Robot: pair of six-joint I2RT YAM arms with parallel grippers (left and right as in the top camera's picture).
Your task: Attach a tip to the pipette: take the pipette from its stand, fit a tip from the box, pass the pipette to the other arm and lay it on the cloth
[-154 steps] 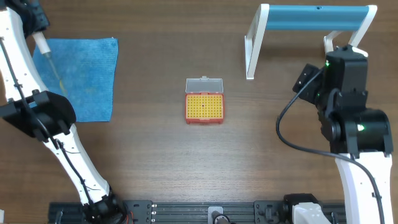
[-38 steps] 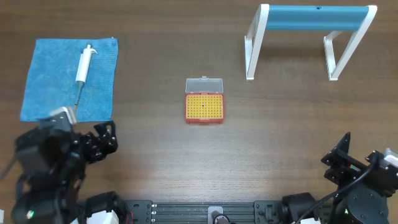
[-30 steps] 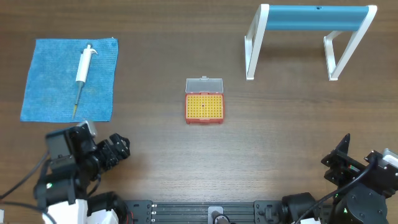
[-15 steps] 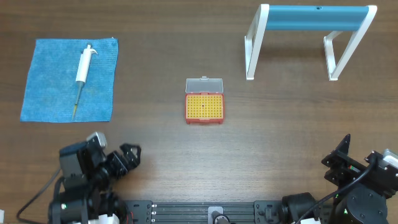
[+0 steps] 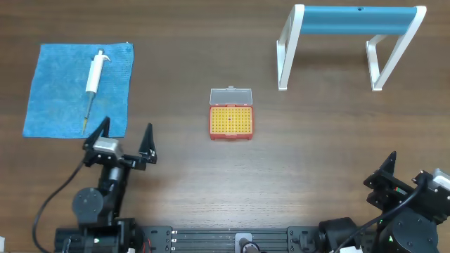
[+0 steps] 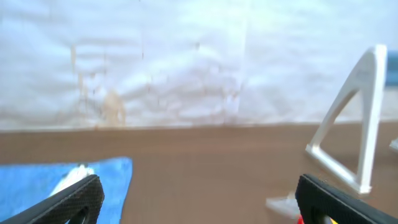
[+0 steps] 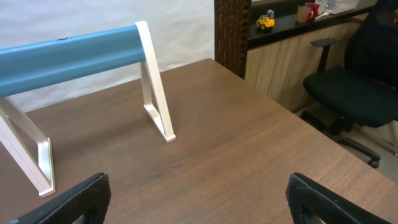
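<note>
The white pipette (image 5: 92,79), a yellow tip on its end, lies on the blue cloth (image 5: 53,105) at the far left of the table. The red tip box (image 5: 230,122), lid open and full of yellow tips, sits mid-table. The stand (image 5: 355,21) with the blue bar stands at the back right, also seen as the stand (image 7: 68,56). My left gripper (image 5: 119,140) is open near the front left, just in front of the cloth. My right gripper (image 7: 199,202) is open at the front right corner, facing the stand.
The cloth (image 6: 37,180) and one white leg of the stand (image 6: 357,118) appear ahead of the left wrist. An office chair (image 7: 354,81) and a cabinet stand beyond the table's right edge. Bare wood lies between the box and both arms.
The left arm has pulled back from the cloth toward its base, leaving the pipette lying on the cloth, and now points forward with fingers spread. The right arm stays folded at the front.
</note>
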